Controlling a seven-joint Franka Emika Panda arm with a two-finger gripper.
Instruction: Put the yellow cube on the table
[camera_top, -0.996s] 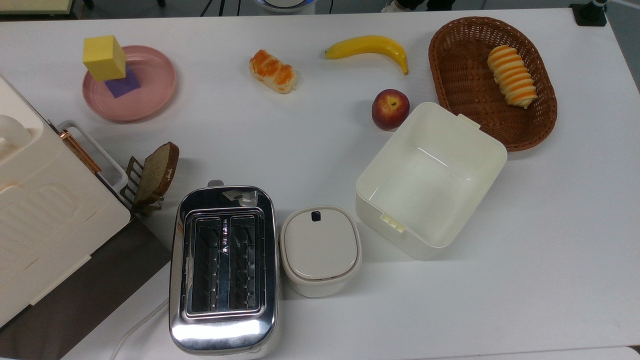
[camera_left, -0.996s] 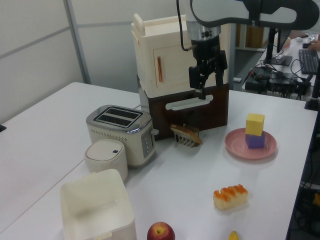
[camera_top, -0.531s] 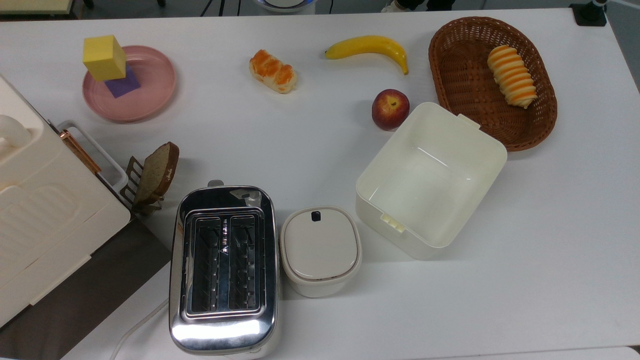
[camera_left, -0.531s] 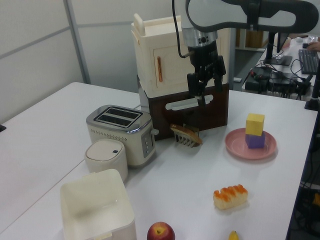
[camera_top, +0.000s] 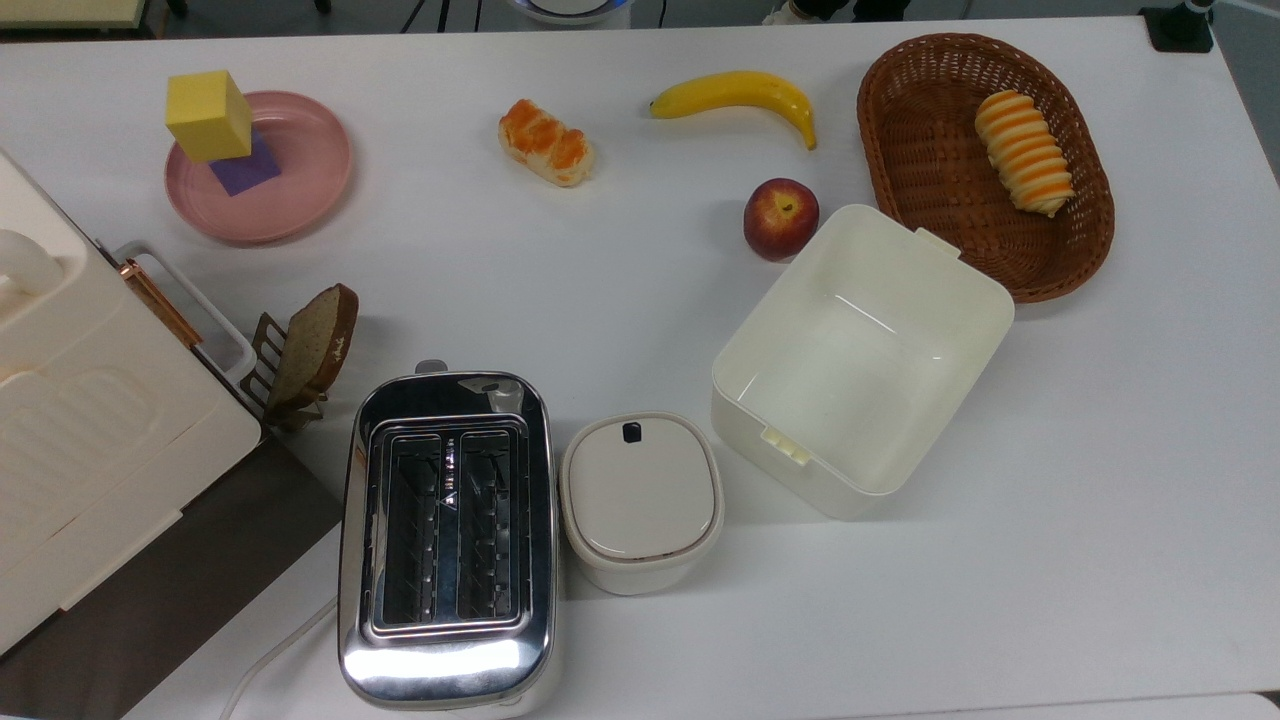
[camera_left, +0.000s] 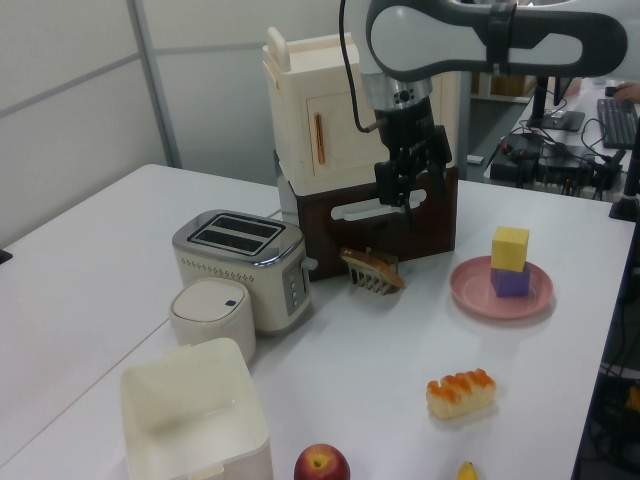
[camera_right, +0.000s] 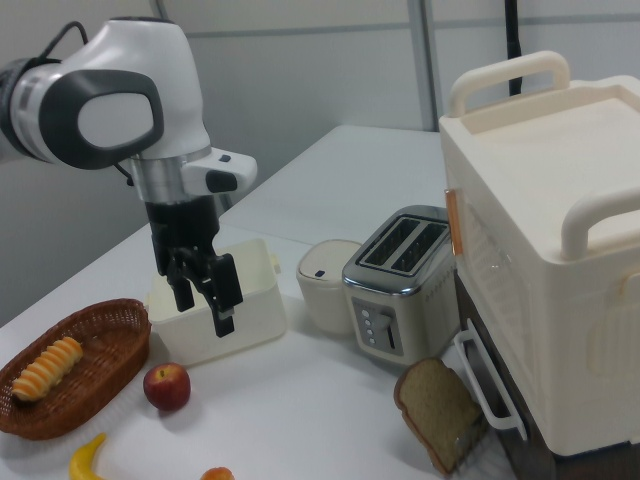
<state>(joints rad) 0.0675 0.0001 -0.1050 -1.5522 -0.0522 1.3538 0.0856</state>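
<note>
Your white tabletop (camera_top: 620, 270) is crowded, with bare room between the pink plate (camera_top: 300, 190) and the bread roll (camera_top: 546, 141). The gripper (camera_left: 408, 186) hangs high, its fingers apart and empty. The yellow cube (camera_top: 208, 116) sits skewed atop the purple cube (camera_top: 250, 170) on the plate. A careless grasp could topple the stack; the tabletop's edge lies near.
</note>
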